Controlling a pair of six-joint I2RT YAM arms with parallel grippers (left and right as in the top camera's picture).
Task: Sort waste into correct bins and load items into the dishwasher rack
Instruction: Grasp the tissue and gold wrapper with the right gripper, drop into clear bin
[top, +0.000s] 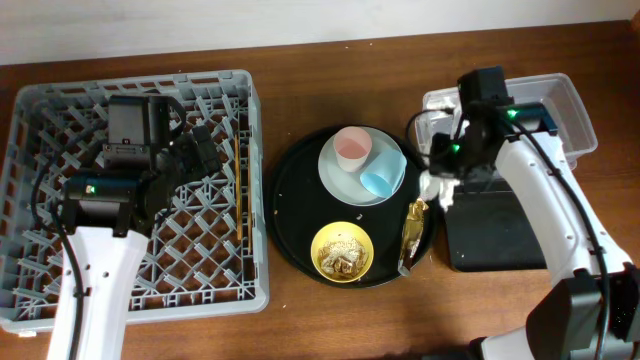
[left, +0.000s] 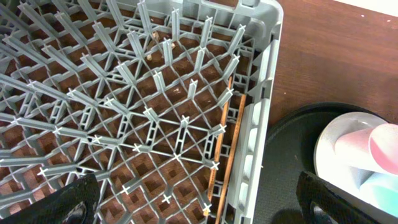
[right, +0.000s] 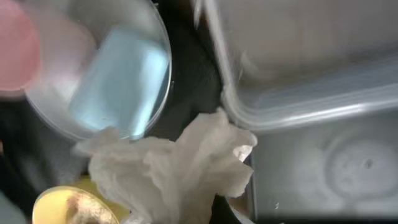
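Two jobs split: right jaws clamp the crumpled napkin (right: 168, 168) beside the clear tub (top: 575, 120) for binning; left jaws gape above the dishwasher rack (left: 264, 93).

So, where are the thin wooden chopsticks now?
In the overhead view, the thin wooden chopsticks lie inside the large grey plastic rack, along its right wall, nearest the round black tray.

Pink cup (top: 352, 148), blue cup (top: 380, 178) — 1 plate (top: 335, 177)

place: robot lab tabletop | cues: brown wooden table (top: 300, 320), pale wall (top: 300, 20), dishwasher rack (top: 200, 250)
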